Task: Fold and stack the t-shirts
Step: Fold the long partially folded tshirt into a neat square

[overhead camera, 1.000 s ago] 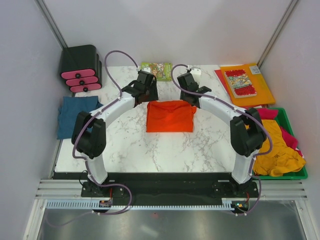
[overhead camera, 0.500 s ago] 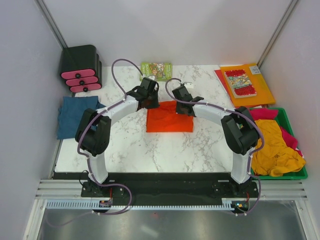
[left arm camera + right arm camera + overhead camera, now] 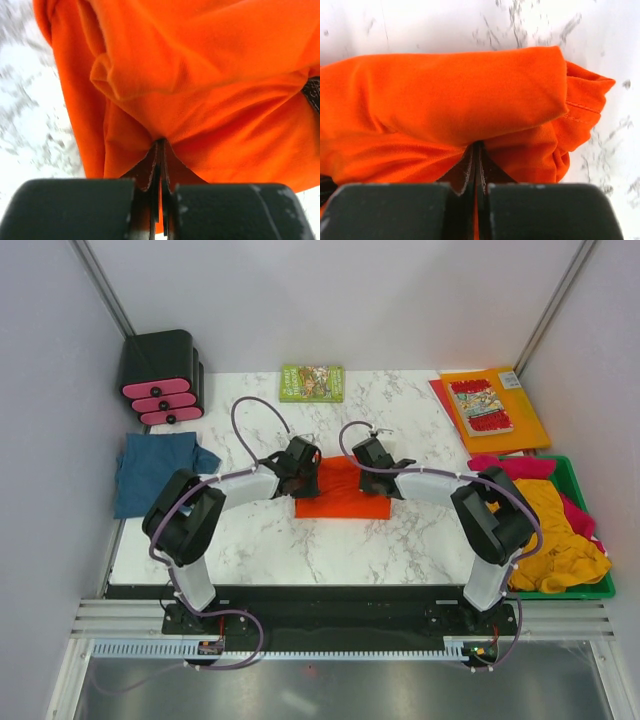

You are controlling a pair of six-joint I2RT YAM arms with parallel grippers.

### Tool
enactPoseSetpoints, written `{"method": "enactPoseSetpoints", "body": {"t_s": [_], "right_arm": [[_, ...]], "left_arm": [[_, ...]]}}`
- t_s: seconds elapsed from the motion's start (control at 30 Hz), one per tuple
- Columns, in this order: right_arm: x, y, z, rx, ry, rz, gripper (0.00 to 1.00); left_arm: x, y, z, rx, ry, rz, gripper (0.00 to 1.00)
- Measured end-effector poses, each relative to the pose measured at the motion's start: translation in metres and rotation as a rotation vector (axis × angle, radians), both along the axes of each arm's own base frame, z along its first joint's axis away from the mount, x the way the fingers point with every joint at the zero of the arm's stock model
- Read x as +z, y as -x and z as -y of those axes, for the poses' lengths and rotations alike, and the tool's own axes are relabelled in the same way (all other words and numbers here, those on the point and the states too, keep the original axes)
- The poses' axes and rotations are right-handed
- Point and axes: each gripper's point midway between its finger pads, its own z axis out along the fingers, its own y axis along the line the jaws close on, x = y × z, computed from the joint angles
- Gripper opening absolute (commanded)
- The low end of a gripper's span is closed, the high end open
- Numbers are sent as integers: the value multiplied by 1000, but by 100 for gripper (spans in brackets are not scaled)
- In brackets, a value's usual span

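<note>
One orange shirt (image 3: pixel 343 495), one blue shirt (image 3: pixel 150 470), one yellow shirt (image 3: pixel 555 532), one pink shirt (image 3: pixel 525 468), two books (image 3: pixel 312 382) (image 3: pixel 480 405), one green bin (image 3: pixel 560 592).

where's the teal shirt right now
In the top view, the teal-blue t-shirt lies folded at the left edge of the table, on the near side of the black drawer unit.

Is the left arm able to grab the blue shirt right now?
Probably not right away. The left gripper is shut on the orange shirt, so it would have to let go first. Nothing seems to lie between it and the blue shirt, off to its left.
</note>
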Motion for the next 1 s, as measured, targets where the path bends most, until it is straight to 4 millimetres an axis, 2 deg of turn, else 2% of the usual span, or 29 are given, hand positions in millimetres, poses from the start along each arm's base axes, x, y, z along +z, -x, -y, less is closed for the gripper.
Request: {"method": "enactPoseSetpoints", "body": {"t_s": [0.13,0.2,0.23,0.33,0.43,0.5,0.57,0.67,0.8,1.0], "right_arm": [[1,16,2,7,-2,-10,1],[2,22,3,13,5,-20,12],[3,23,3,16,10,-25,27],[10,24,4,23,31,-37,35],[33,10,-1,31,42,-4,33],[52,-3,-8,28,30,44,32],[61,-10,-10,26,28,69,31],[61,-14,-9,20,42,74,29],[39,-15,-6,11,82,35,27],[10,-24,1,-11,123,-19,26]], "left_arm": [[-1,22,0,-10,4,-5,2],[1,31,-1,-16,2,-7,5],[2,33,-2,-17,0,-7,12],[11,35,-7,-8,-16,9,25],[30,26,-5,5,-17,42,26],[49,11,2,13,2,85,26],[71,-5,13,17,29,134,26],[83,-20,24,15,49,166,26],[67,-30,30,12,25,142,26],[23,-40,28,16,-45,61,26]]}}
